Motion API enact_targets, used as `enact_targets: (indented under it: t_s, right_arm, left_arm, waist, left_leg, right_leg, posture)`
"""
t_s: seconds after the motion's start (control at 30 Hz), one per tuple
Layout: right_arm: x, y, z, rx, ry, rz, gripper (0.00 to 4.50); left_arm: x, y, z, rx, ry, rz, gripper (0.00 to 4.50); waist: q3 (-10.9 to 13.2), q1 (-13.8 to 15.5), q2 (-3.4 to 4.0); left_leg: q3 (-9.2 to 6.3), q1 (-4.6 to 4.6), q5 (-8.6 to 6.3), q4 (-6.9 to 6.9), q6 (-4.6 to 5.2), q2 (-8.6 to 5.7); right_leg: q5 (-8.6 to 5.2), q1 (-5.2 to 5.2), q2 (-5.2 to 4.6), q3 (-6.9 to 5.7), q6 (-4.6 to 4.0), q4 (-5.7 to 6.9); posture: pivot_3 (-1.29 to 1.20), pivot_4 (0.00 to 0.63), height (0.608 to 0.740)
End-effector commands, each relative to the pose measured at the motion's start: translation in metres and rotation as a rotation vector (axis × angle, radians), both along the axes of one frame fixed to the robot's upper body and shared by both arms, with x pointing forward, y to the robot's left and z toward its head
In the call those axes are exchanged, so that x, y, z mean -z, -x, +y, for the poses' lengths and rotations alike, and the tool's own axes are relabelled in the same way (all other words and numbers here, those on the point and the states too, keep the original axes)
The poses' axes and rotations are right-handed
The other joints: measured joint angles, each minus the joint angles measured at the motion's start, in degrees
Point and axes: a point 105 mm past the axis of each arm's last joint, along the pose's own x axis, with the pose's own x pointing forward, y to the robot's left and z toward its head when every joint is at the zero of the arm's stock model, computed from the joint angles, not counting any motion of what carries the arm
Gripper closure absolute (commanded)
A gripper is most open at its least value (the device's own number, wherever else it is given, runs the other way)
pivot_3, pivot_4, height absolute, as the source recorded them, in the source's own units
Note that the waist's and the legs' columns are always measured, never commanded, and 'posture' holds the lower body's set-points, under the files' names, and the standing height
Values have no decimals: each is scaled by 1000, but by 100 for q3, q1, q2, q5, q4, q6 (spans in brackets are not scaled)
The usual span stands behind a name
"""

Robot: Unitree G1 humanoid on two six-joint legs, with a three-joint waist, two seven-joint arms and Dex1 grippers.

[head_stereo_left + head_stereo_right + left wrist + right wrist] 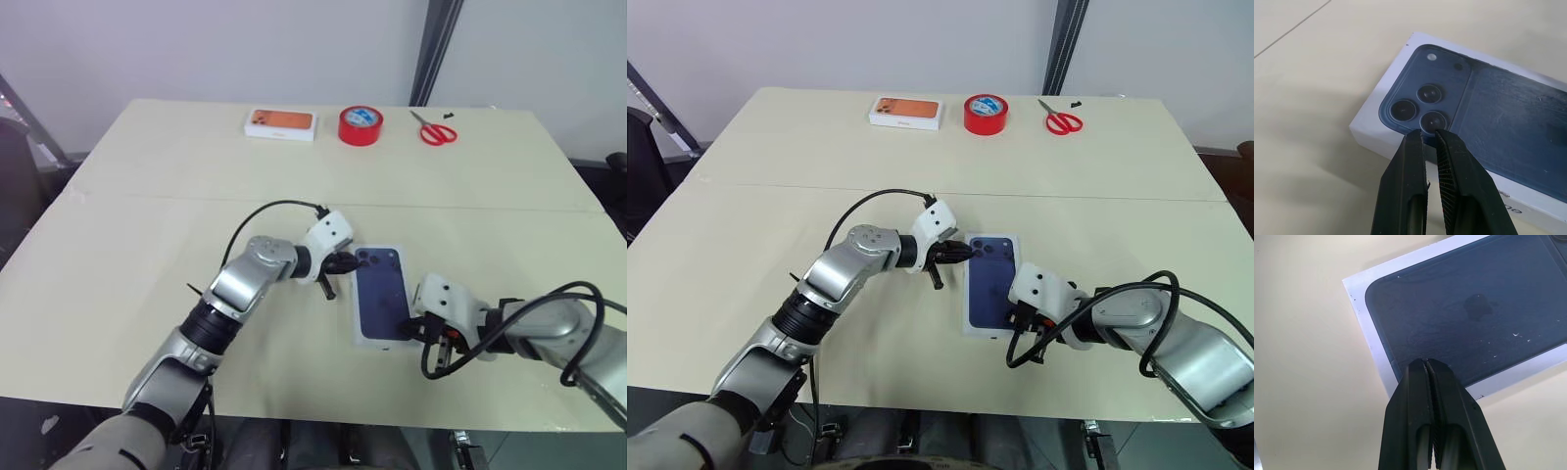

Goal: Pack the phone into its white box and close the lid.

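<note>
Right gripper (1426,361) is nearest me, fingers pressed shut and empty, tips over the near end of the box (380,294). The white box lies flat, a phone pictured on its top, mid tabletop (147,215). Left gripper (1427,132) fingers are narrow and empty, at the camera cluster. Looks like the end of the closing step. The lid is already on.

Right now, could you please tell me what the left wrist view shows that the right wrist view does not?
Left wrist view: the camera cluster with three lenses at one corner of the white box, and the left gripper pointing at it. Right wrist view: the small logo mid-face, a lens-free corner, and the right gripper, jaws shut. Both: the box's dark-blue phone face and the beige table.
</note>
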Motion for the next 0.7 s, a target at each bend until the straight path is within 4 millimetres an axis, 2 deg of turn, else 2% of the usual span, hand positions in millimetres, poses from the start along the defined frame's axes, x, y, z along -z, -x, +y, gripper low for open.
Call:
enact_targets:
  t_s: [0.03,0.1,0.17,0.27,0.33,0.37,0.43,0.5,0.57,0.7]
  right_arm:
    - [-34,-27,-11,81,-92,-175,4401]
    - [-53,-49,-32,189,-158,-295,4401]
    - [-61,-64,-53,276,-191,-360,4401]
    - [-62,-74,-73,325,-233,-376,4401]
    - [-61,-78,-83,342,-255,-381,4401]
    - [-59,-81,-86,354,-270,-380,4401]
    - [-59,-85,-91,362,-311,-380,4401]
    - [-58,-87,-93,359,-357,-362,4401]
    - [-59,-89,-86,343,-422,-339,4401]
    - [-54,-95,-79,322,-434,-320,4401]
  left_arm:
    - [-45,-16,29,-125,170,-128,4049]
    - [-63,-20,56,-220,218,-208,4049]
    - [-72,-20,91,-318,229,-261,4049]
    - [-71,-9,131,-398,210,-283,4049]
    - [-69,-1,149,-433,192,-296,4049]
    - [-64,5,166,-470,165,-295,4049]
    - [-54,16,188,-515,91,-290,4049]
    - [-47,24,197,-531,47,-294,4049]
    - [-43,32,203,-563,60,-285,4049]
    - [-37,39,205,-607,94,-271,4049]
  waist:
    - [2,-23,-2]
    - [2,-45,-2]
    - [1,-63,0]
    - [0,-44,2]
    - [0,-26,2]
    - [0,-20,2]
    - [1,-17,2]
    - [2,-18,7]
    - [2,-11,7]
    - [2,-3,7]
  left_leg:
    - [1,-3,0,1,0,0]
    - [1,-4,0,0,0,4]
    - [1,-3,1,0,-1,4]
    - [3,-2,1,-4,-3,4]
    - [3,-2,1,-5,-3,4]
    - [3,-2,0,-5,-3,4]
    - [5,-2,0,-5,-3,3]
    - [5,-2,0,-5,-4,3]
    - [5,-1,-1,-7,-4,3]
    - [5,-2,-2,-7,-5,3]
  right_leg:
    - [0,-8,0,1,0,5]
    - [0,-12,3,1,0,10]
    - [0,-13,3,1,0,13]
    - [0,-11,2,2,0,9]
    - [0,-12,0,2,0,8]
    - [0,-11,0,2,0,7]
    - [0,-10,-4,2,0,6]
    - [0,-11,-5,2,0,5]
    - [0,-10,-8,2,-1,5]
    - [0,-10,-13,1,-1,3]
  posture:
    - [0,150,729]
    - [0,150,729]
    - [0,150,729]
    - [0,150,729]
    - [0,150,729]
    - [0,150,729]
    - [0,150,729]
    - [0,150,729]
    - [0,150,729]
    - [0,150,729]
